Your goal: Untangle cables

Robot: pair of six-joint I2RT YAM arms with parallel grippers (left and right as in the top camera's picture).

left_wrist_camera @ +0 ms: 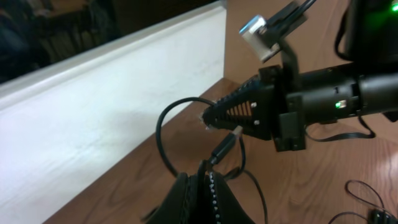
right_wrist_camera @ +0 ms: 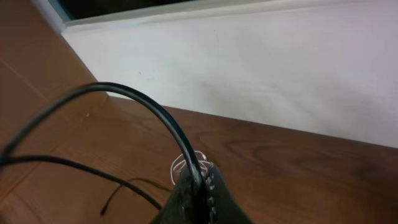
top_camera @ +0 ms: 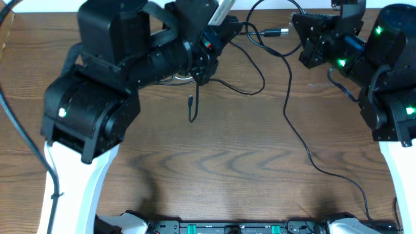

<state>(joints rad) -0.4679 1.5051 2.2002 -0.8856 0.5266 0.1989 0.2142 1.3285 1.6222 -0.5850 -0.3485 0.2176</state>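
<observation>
My left gripper [top_camera: 232,29] is at the far middle of the table. In the left wrist view its jaws [left_wrist_camera: 206,186] are shut on a thin black cable with a plug [left_wrist_camera: 224,146] just past the tips. My right gripper [top_camera: 296,26] faces it from the right, and its pointed fingers show in the left wrist view [left_wrist_camera: 209,118]. In the right wrist view its jaws [right_wrist_camera: 200,186] are shut on a black cable [right_wrist_camera: 143,102] that arcs up and left. A long black cable [top_camera: 289,110] trails to the front right. Another black end with a plug [top_camera: 192,107] lies below the left gripper. A white cable coil [right_wrist_camera: 186,163] lies just beyond the right jaws.
A white wall board [left_wrist_camera: 112,106] runs along the table's far edge, close behind both grippers. The bulky left arm [top_camera: 97,97] covers the left part of the table and the right arm [top_camera: 390,84] the right edge. The wooden table top [top_camera: 227,169] spreads toward the front.
</observation>
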